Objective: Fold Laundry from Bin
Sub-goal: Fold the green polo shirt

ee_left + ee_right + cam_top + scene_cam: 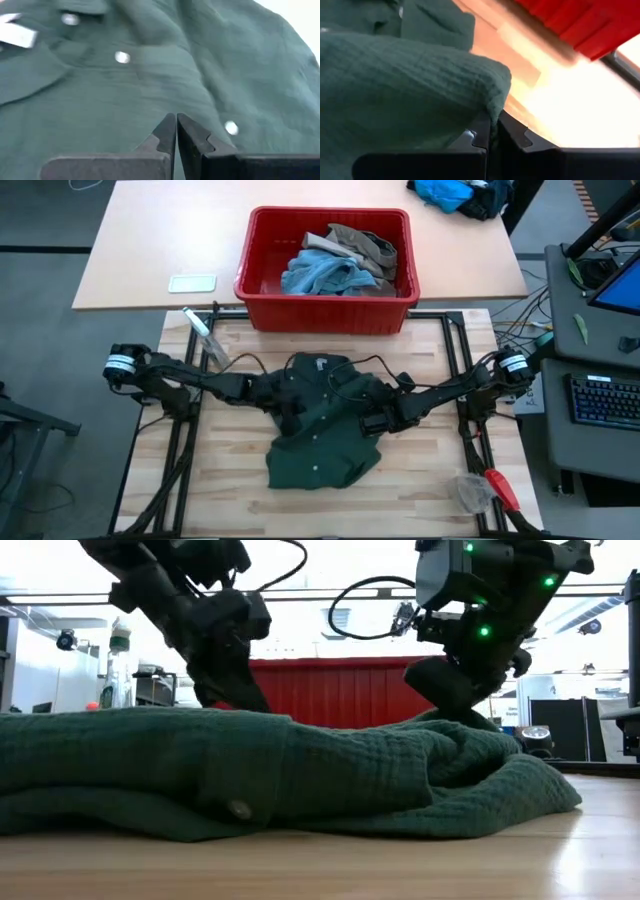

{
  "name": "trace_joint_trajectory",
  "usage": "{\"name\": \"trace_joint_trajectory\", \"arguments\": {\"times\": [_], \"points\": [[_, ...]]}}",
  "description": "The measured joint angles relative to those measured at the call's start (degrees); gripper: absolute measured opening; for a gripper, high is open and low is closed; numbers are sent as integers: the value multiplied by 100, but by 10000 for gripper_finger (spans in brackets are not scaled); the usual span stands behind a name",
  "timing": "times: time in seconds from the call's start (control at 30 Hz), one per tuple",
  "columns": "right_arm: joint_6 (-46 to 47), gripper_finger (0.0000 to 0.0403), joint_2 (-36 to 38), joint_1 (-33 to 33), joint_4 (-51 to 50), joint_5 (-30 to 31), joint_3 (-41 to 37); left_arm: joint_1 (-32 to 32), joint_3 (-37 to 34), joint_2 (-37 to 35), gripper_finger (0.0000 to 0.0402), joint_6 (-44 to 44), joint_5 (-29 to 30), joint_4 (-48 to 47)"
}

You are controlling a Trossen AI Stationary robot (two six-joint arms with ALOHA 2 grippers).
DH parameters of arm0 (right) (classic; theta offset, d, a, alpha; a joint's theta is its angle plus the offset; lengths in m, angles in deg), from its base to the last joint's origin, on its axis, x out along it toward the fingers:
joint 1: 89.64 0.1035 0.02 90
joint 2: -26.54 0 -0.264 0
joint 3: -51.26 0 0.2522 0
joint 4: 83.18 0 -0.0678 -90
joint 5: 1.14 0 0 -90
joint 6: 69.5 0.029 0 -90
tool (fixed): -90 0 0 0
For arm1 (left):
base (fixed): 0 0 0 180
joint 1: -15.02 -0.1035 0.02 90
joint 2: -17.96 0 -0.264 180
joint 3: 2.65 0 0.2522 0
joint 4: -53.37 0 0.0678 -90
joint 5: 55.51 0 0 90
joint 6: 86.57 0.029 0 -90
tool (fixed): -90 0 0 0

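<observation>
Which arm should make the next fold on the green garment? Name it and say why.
Right, probably. The right gripper is shut on the green garment, pinching an edge fold; the left gripper is shut above the cloth, holding nothing.

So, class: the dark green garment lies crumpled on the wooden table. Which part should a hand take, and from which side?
Take the dark green garment by its loose lower edge, the side farthest from the red bin, coming in low from the table's near edge. There the cloth lies flat and spread out, whereas the middle is bunched under the left hand and right hand.

Matt crinkled green cloth [322, 425]; glossy red plastic bin [325, 310]
</observation>
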Motion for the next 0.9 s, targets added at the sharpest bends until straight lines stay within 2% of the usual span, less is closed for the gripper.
{"name": "trace_joint_trajectory", "arguments": {"times": [0.2,0.3,0.43,0.63,0.77,0.9], "points": [[64,13,0,0,125,-77,-56,-684,111,-2,36,-459,609,-1065],[-110,13,0,0,370,-76,-56,-1091,110,-2,76,-449,656,-1448],[-374,13,0,0,756,-79,-56,-1540,35,64,140,-307,670,-1460],[-640,13,0,0,940,-77,-56,-1842,13,396,216,-172,1146,-1469],[-720,13,0,0,938,-77,-56,-1842,11,692,232,-104,1112,-1470],[-783,13,0,0,938,-77,-56,-1809,35,993,226,-107,1138,-1381]]}}
